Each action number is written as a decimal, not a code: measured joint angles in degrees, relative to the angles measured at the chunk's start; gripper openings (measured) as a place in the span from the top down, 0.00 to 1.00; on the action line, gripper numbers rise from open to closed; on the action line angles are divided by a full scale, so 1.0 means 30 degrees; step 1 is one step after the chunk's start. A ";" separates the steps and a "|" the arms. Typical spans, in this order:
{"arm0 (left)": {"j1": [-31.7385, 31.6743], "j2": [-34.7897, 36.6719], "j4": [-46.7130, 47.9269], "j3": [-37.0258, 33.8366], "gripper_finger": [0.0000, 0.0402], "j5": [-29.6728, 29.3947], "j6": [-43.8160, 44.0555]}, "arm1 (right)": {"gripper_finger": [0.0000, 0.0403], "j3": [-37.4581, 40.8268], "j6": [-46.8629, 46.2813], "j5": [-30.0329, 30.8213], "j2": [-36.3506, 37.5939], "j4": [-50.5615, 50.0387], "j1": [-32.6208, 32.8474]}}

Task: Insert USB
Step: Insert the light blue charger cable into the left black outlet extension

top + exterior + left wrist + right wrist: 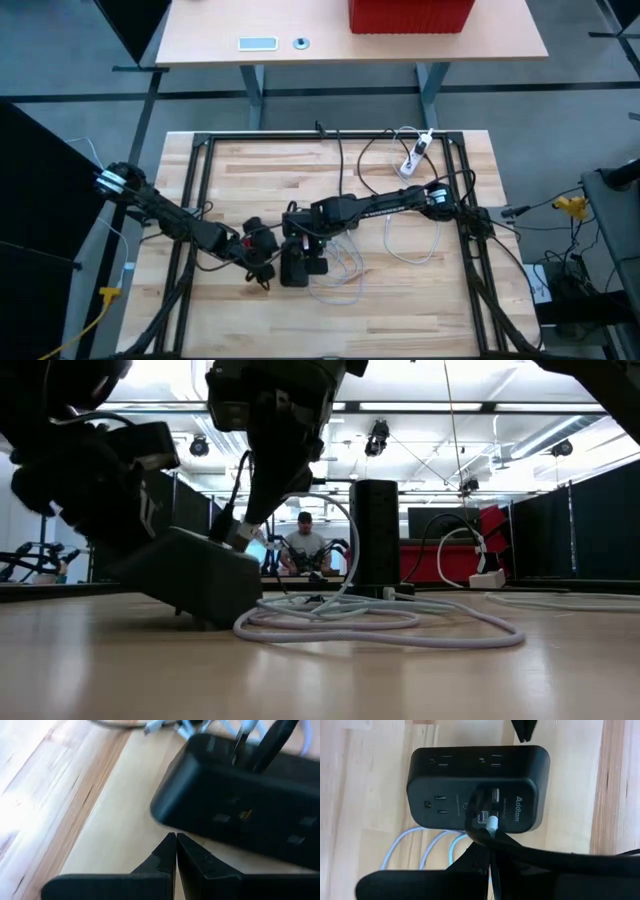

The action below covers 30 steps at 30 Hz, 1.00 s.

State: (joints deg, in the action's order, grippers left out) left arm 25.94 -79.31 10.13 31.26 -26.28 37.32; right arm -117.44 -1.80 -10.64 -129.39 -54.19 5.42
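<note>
A black power block (475, 785) with outlets and USB ports lies on the wooden table; in the low view the block (190, 575) sits tilted, one lower edge on the wood. A white USB plug (491, 825) stands at the block's USB ports, and my right gripper (489, 862) is shut on it from above. A black cord (545, 855) loops across in front of the fingers. My left gripper (176, 840) is shut, its tips right beside the block's side (170, 820); I cannot tell whether they touch it. My right gripper pinches the white USB plug's back end (492, 832) between its two fingers, pointing steeply down at the block's port face. The black cord hides most of the contact. The plug's tip is at a USB port (482, 817); how far in it reaches does not show.
Slack white cable coils (340, 270) lie on the table right of the block. A white power strip (415, 155) lies at the far right. Black frame rails (200, 200) border the table. Beyond it in the low view, a person (305, 545) sits.
</note>
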 joint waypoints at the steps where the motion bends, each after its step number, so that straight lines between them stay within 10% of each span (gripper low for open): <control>1: 0.0009 -0.0005 0.0105 -0.0005 1.00 0.0027 -0.0012 | 1.00 0.0005 -0.0047 0.0085 -0.0014 0.0033 0.0014; 14: 0.0309 -0.0919 -0.1591 -0.0305 0.96 0.3139 -0.2605 | 1.00 0.0064 -0.0211 0.0119 -0.0025 0.0135 0.0053; 30: 0.0464 -0.1121 -0.2311 -0.0305 0.44 0.2684 -0.3189 | 1.00 0.0077 -0.0079 0.0558 -0.0039 0.0070 0.0028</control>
State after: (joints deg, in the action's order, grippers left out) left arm 27.33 -82.67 3.20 30.35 -18.23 27.76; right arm -117.21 -2.04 -8.97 -129.51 -53.98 5.51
